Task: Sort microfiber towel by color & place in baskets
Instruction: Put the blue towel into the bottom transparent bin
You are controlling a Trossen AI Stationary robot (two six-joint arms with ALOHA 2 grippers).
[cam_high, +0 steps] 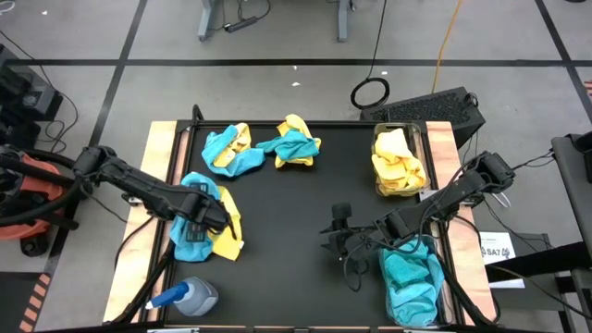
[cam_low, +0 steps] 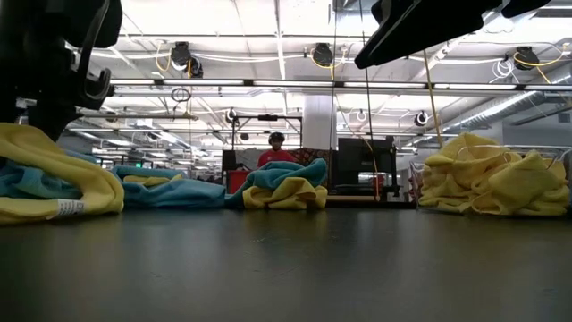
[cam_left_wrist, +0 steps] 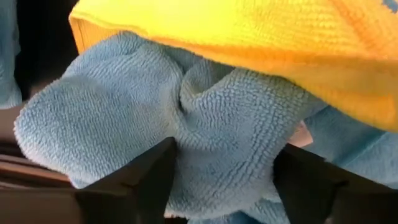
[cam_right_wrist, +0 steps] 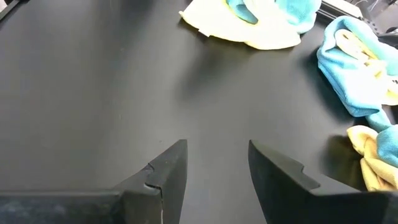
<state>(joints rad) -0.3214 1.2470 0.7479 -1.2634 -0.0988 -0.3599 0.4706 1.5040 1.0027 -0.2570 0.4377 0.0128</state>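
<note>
Two baskets are sitting at the table's three o'clock edge: one [cam_high: 413, 135] holding yellow towels [cam_high: 398, 166], one [cam_high: 450, 301] teal towels [cam_high: 412, 277]. Three mixed heaps are lying loose. The left gripper [cam_high: 205, 217] is pressing into the nine o'clock heap [cam_high: 227, 236], fingers [cam_left_wrist: 134, 183] straddling a teal fold [cam_left_wrist: 205, 124]. The right gripper [cam_high: 335, 233] is hovering at five o'clock, jaws parted, empty.

You're getting bright, even light from the ceiling strips [cam_low: 268, 85] in the low view, with soft sheen on the dark desk [cam_low: 286, 268]. Your left wrist view is so close that blue and yellow towels nearly fill it, slightly soft.
</note>
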